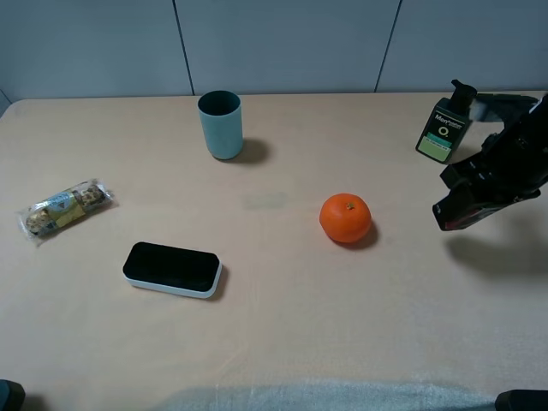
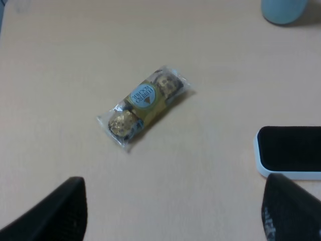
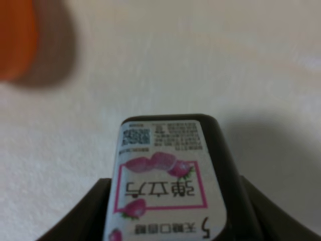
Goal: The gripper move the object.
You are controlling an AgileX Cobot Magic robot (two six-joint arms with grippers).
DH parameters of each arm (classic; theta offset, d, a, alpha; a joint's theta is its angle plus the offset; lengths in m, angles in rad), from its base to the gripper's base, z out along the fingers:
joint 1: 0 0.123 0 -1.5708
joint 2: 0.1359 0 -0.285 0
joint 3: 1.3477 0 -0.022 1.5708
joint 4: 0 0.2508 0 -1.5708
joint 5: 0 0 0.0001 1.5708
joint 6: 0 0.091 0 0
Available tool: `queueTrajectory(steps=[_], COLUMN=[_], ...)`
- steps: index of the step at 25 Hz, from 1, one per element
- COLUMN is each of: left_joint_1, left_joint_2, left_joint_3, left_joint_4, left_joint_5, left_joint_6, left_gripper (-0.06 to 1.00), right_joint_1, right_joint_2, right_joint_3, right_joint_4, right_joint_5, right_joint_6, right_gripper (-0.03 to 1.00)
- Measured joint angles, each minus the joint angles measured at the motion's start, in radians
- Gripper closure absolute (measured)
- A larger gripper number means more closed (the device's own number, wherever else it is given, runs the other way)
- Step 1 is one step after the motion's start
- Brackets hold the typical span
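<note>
My right gripper (image 1: 458,205) hangs above the table at the right, to the right of the orange (image 1: 345,217). It is shut on the small black box (image 3: 165,175), whose white label with pink strawberry graphics and a "5" shows between the fingers (image 3: 241,211). The box is off the table and casts a shadow below. In the high view only the box's end (image 1: 447,216) peeks out of the claw. My left gripper (image 2: 175,221) is open and empty; its two fingertips (image 2: 65,211) stand wide apart above bare table near a chocolate pack.
A black-and-green pump bottle (image 1: 445,128) stands behind the right arm. A teal cup (image 1: 220,124) is at the back centre. A chocolate pack (image 1: 66,208) lies at the left, and a flat black-and-white case (image 1: 172,269) at front left. The orange also shows in the right wrist view (image 3: 15,40).
</note>
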State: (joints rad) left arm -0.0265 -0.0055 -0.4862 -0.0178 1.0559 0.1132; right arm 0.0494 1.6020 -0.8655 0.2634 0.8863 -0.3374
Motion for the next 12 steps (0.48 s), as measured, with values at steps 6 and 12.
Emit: queueTrajectory(steps=[6, 12], left_joint_1=[0.0, 0.0], left_joint_2=[0.0, 0.0], left_joint_3=[0.0, 0.0], left_joint_4=[0.0, 0.0], left_joint_5=[0.0, 0.0], left_joint_6=[0.0, 0.0], left_gripper=[0.23, 0.23], right_joint_1=[0.0, 0.029], right_joint_2=[0.0, 0.003], right_joint_3=[-0.121, -0.206], right_joint_4=[-0.005, -0.037], right_joint_5=[0.059, 0.094], right_joint_6=[0.0, 0.0], right_gripper=[0.61, 0.61])
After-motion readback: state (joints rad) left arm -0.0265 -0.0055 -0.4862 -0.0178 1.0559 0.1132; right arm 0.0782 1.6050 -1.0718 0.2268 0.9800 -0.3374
